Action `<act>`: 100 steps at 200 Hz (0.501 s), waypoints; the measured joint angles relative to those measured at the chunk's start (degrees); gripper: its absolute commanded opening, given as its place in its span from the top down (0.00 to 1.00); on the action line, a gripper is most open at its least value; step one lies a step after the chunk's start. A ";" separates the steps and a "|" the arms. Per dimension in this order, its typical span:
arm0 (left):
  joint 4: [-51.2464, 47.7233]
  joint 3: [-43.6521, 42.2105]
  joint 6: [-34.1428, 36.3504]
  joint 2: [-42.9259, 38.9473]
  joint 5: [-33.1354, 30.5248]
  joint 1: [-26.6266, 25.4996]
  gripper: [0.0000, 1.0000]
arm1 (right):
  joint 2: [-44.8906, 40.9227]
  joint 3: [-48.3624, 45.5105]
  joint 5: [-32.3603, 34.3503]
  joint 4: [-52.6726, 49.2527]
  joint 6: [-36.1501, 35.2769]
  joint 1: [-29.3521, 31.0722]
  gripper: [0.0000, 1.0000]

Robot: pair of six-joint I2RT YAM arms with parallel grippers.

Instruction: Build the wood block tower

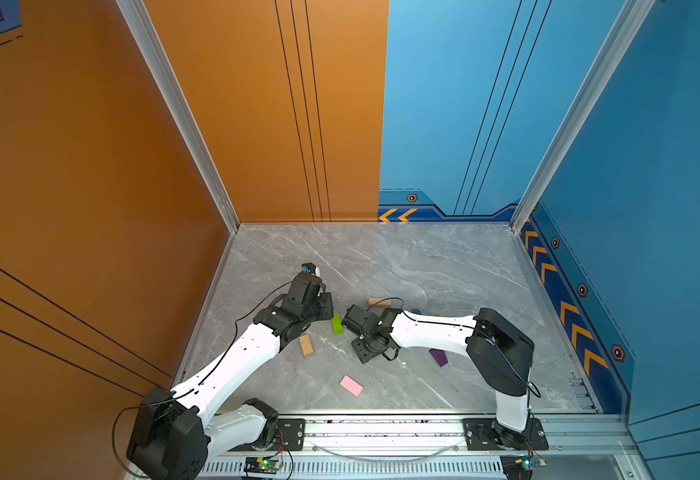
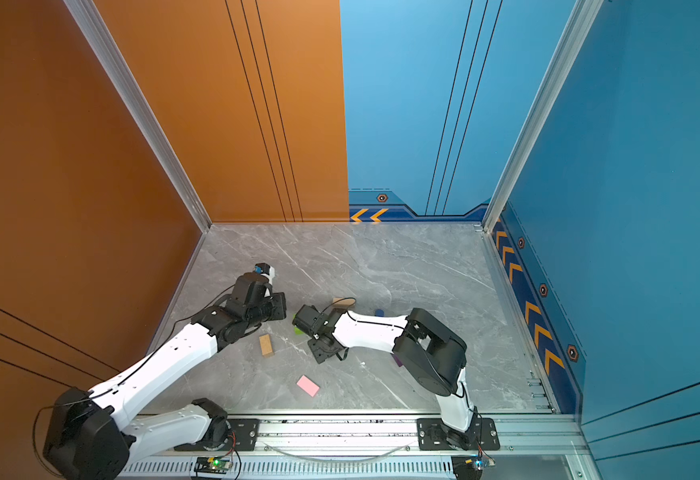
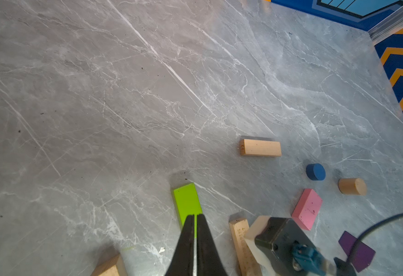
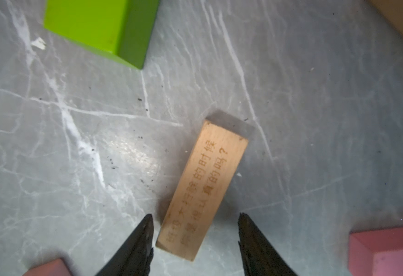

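No wood block tower stands yet; its blocks [image 1: 306, 345] lie scattered mid-way across the table [image 1: 423, 266]. Our right tool [image 4: 195, 214] gapes astride the engraved tan bar [image 4: 205, 188], which sits skewed to the jaws, so closing may twist it away. Our left tool [image 3: 195, 216], pinched shut, hangs too high to nudge the lime-green bar [image 3: 187, 203].

1. Bar [image 1: 337, 323] lies on the bench [image 1: 423, 257]
2. Second bar [image 1: 306, 345] just left of it, nearer the front
3. Third bar [image 1: 379, 301] behind it, to the right
4. Slab [image 1: 351, 385] before all bars
5. Peaked block [image 1: 438, 357] right of the slab
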 measured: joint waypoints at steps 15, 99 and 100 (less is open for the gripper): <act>-0.02 0.00 0.00 0.00 0.00 0.00 0.92 | 0.66 0.22 0.35 0.02 0.02 0.00 0.43; -0.09 -0.02 0.02 0.00 0.00 0.00 0.92 | 0.83 0.50 1.25 -0.07 -0.39 -2.05 0.44; -0.09 -0.02 0.02 0.00 0.00 0.00 0.92 | 0.83 0.50 1.29 -0.07 -0.39 -2.12 0.44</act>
